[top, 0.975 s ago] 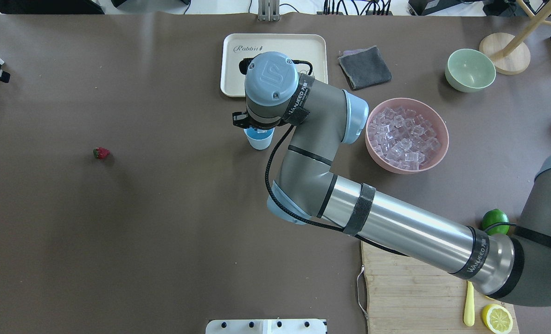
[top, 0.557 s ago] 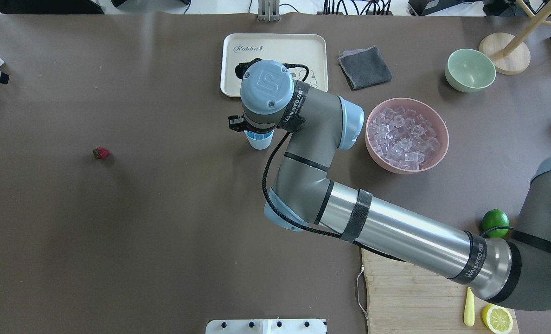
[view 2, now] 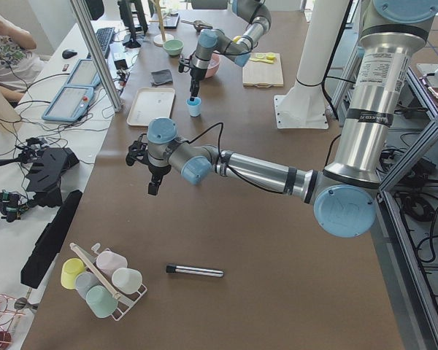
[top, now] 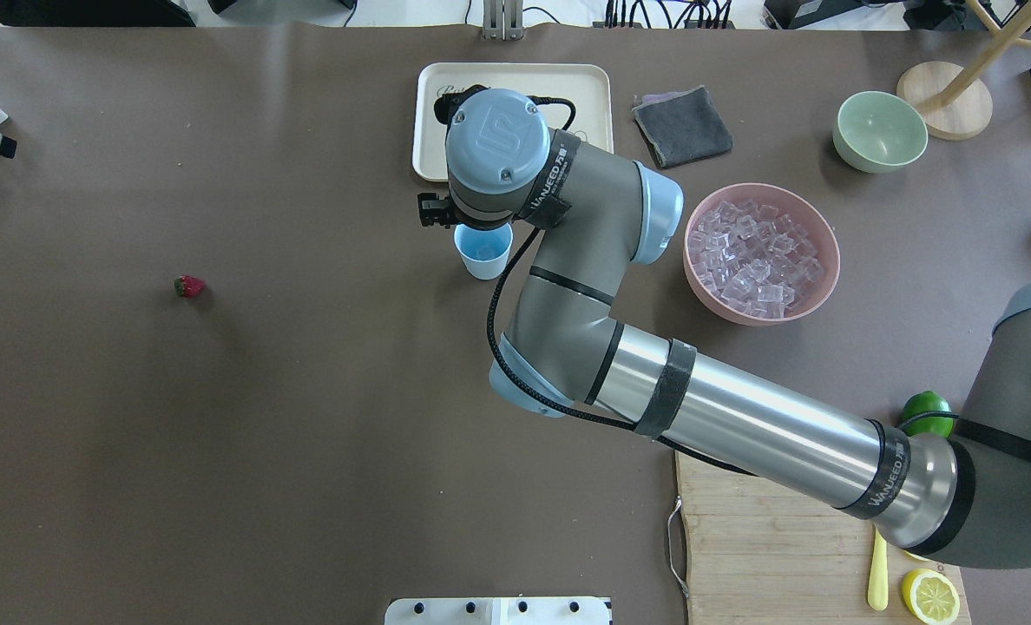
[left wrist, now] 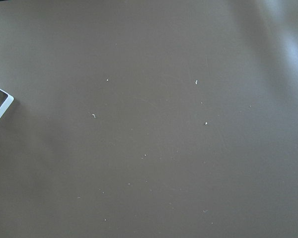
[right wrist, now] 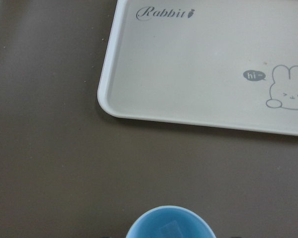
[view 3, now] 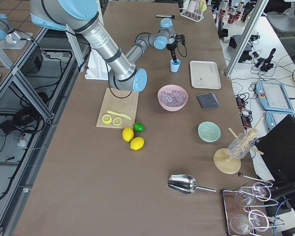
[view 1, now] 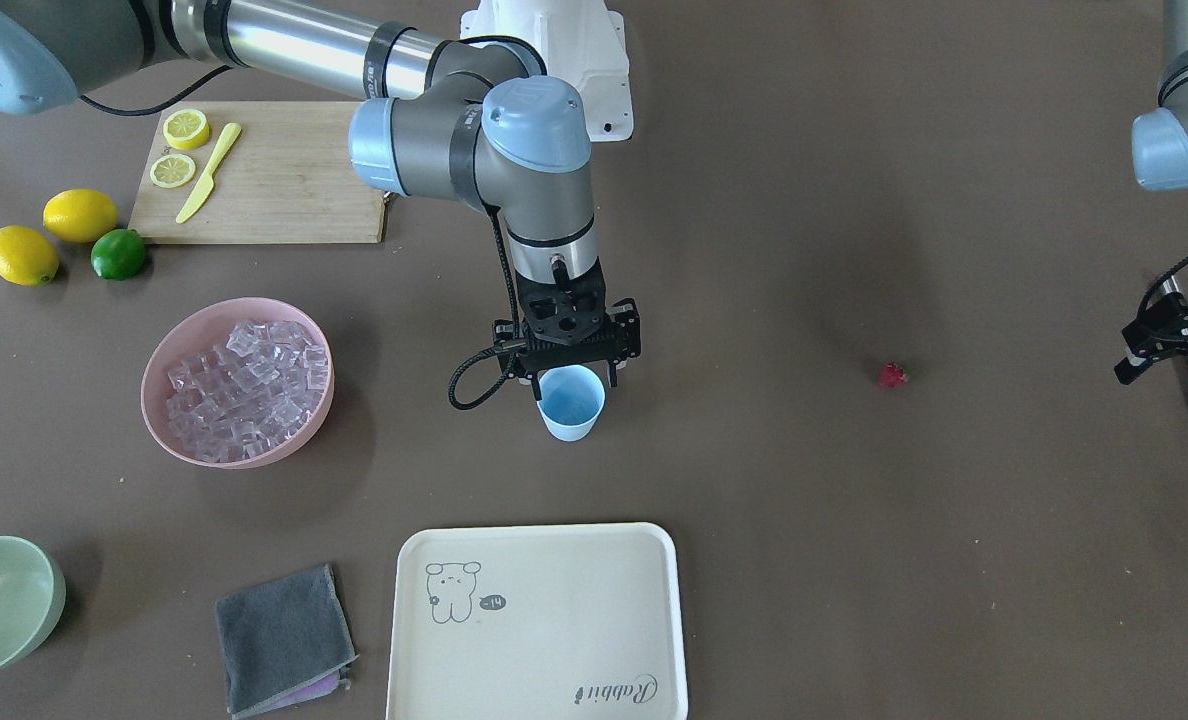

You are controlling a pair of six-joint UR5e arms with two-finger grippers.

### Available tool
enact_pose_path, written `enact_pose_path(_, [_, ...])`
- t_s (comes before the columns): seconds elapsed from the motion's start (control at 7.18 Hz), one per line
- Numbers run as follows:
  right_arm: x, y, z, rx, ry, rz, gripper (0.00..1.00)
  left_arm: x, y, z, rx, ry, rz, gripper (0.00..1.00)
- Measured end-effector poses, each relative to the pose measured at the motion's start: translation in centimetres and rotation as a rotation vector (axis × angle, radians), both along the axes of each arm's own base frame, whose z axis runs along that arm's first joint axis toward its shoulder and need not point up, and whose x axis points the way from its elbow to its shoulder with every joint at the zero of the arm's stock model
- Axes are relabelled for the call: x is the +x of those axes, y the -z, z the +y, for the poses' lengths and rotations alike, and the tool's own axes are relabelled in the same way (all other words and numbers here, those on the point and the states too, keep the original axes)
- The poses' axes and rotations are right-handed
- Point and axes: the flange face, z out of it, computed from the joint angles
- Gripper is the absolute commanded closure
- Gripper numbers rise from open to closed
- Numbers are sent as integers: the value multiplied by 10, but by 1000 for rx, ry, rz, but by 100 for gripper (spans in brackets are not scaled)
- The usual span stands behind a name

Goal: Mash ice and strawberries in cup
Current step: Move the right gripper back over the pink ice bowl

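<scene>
The pale-blue cup [view 1: 571, 405] stands upright mid-table, also in the overhead view [top: 483, 252]. One clear ice cube [right wrist: 171, 231] lies in it. My right gripper [view 1: 572, 375] hangs open and empty just above the cup's rim, on the robot's side in the front-facing view. More ice [view 1: 239, 385] fills the pink bowl [view 1: 148, 385]. The small red strawberry [view 1: 891, 375] lies alone on the table, also in the overhead view [top: 189, 286]. My left gripper [view 1: 1166, 386] hovers open and empty beyond the strawberry.
A cream tray [view 1: 544, 620] lies on the far side of the cup. A grey cloth [view 1: 279, 635] and a pale-green bowl [view 1: 4, 600] lie nearby. A cutting board [view 1: 274, 180] holds lemon slices and a knife. Lemons and a lime [view 1: 118, 254] sit beside it.
My right gripper has shifted from straight over the cup toward the tray, so the cup's mouth now shows in the overhead view. The cup and strawberry have not moved.
</scene>
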Motion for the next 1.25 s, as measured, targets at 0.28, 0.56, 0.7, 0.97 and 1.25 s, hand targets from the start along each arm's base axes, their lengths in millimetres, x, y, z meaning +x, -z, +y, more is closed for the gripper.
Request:
enact_pose_path(0.28, [46,-11,-33,-34,40,-17,17,0,2,-1,-1,6,4,2])
enact_pose_path(0.56, [101,-71,-42,-49,84,9,18,2,3,-1,6,8,9,2])
enact_pose_path(0.7, [134,-108,-34,-54,99,20,18,4,4,0,7,5,9,2])
enact_pose_path(0.97, [184,-158,-11,-28,144,59,18,10,5,0,6,-1,11,2])
enact_pose_path(1.25, [196,-177,5,30,217,110,18,19,6,-2,5,-14,11,2])
